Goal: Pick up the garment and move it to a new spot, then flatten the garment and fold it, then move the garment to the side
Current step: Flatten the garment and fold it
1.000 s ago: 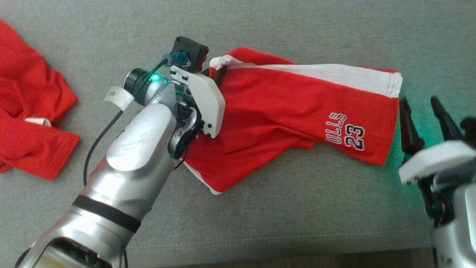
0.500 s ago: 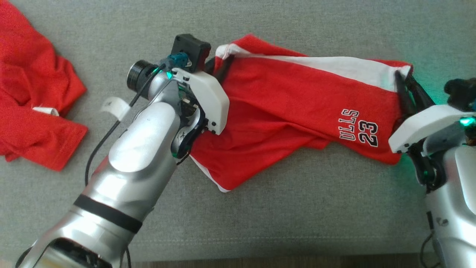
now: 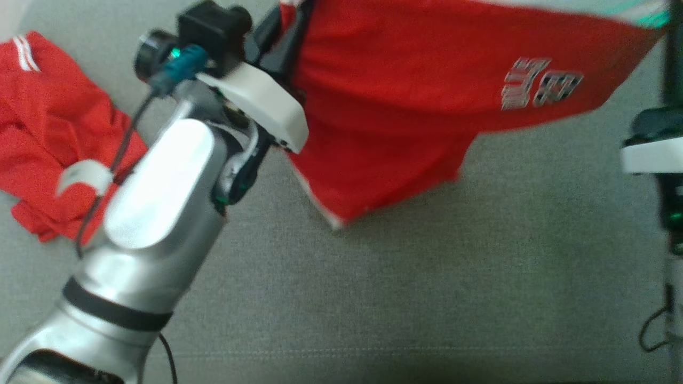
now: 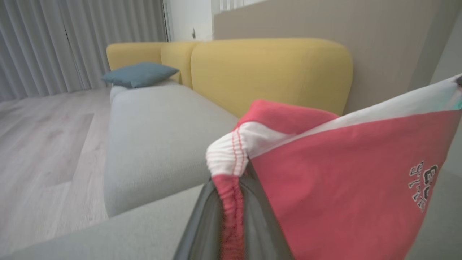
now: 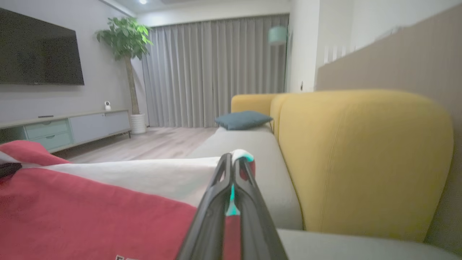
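Grey sofa seat is seen across the blurred head view. A red garment with a white side stripe is held stretched between both grippers above the seat's far half. Its top edge is cut off by the frame, its printed mark cannot be read, and whether its lowest point touches the seat cannot be told. The left gripper is extended from a silver forearm angled up from the lower left. The right gripper is cut off at the right edge, with its fingers pointed upward. A second red cloth is seen near the seat's left end, partly hidden by the forearm.

In the left wrist view, the jaws are seen pinching the garment's gathered waistband. A yellow backrest and a blue cushion are shown behind.

In the right wrist view, the jaws are pressed together on the white-striped hem corner. Most of the cloth is spread out to the left.
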Motion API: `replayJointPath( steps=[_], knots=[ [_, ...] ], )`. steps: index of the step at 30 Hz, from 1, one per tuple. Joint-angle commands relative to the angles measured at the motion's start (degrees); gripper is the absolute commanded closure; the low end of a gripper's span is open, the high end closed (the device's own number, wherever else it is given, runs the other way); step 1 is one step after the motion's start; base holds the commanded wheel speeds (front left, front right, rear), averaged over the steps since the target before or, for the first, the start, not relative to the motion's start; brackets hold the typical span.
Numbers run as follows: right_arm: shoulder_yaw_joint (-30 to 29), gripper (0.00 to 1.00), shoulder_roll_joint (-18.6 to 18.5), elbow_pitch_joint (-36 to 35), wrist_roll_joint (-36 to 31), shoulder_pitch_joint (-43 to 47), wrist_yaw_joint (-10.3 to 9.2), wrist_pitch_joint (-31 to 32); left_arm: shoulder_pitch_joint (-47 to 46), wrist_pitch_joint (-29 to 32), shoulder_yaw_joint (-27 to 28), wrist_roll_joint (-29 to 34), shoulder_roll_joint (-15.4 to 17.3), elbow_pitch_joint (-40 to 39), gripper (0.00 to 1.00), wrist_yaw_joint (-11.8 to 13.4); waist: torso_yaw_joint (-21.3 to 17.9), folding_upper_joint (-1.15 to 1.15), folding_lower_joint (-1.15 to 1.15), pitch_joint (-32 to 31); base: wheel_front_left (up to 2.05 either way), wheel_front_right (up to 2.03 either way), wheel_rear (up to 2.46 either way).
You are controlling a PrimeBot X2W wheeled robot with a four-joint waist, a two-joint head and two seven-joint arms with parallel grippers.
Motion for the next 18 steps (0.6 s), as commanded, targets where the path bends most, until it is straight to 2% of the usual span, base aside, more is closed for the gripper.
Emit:
replayJointPath(
  steps=[1, 10, 14, 18],
  knots=[
    [0.01, 1.0, -1.07, -3.47, -0.49, -0.67, 0.43, 0.56, -1.47, 0.25, 2.83, -0.35, 2.09, -3.11, 1.0, 0.46, 0.07, 0.0, 0.0, -1.82, 0.0, 0.0, 0.0],
    [-4.25, 1.0, -2.33, -18.36, -2.18, -2.83, 0.43, 6.52, -1.75, 4.66, 5.47, -1.42, 5.96, -15.93, 1.0, 2.38, -0.26, 0.0, 0.0, -6.42, 0.0, 0.0, 0.0],
    [-4.97, 1.0, -2.41, -19.94, -1.72, -3.74, 0.43, 9.0, -1.23, 6.34, 5.68, -2.04, 6.46, -18.45, 1.0, 3.04, -0.47, 0.0, 0.0, -7.11, 0.0, 0.0, 0.0],
    [-4.46, 1.0, -1.59, -18.44, -0.63, -4.39, 0.43, 10.7, -1.2, 6.89, 5.41, -2.08, 6.47, -18.16, 1.0, 3.35, -0.65, 0.0, 0.0, -6.62, 0.0, 0.0, 0.0]
  ],
)
